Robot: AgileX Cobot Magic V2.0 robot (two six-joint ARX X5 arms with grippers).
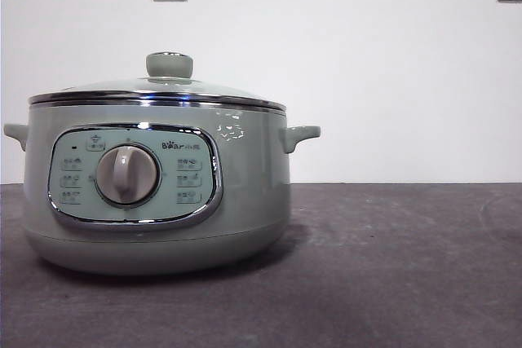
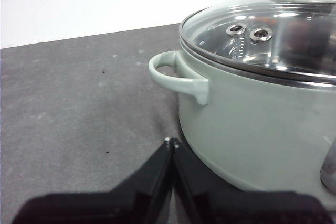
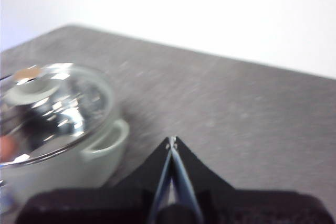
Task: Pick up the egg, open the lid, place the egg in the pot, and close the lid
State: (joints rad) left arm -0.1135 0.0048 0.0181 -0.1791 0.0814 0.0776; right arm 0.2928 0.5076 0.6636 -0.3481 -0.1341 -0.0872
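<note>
The pot (image 1: 155,193) is standing as the one bulky obstacle on the table (image 1: 391,266), and the lid (image 1: 159,87) is sitting on its rim, blocking the way in from above. Just ahead of the left gripper (image 2: 171,142) and its touching fingertips, the pot's wall and side handle (image 2: 178,77) are barring the way; to the fingers' other side bare table is lying free. Ahead of the right gripper (image 3: 171,141), fingertips also meeting, open table is stretching clear, with the pot off to one side.
</note>
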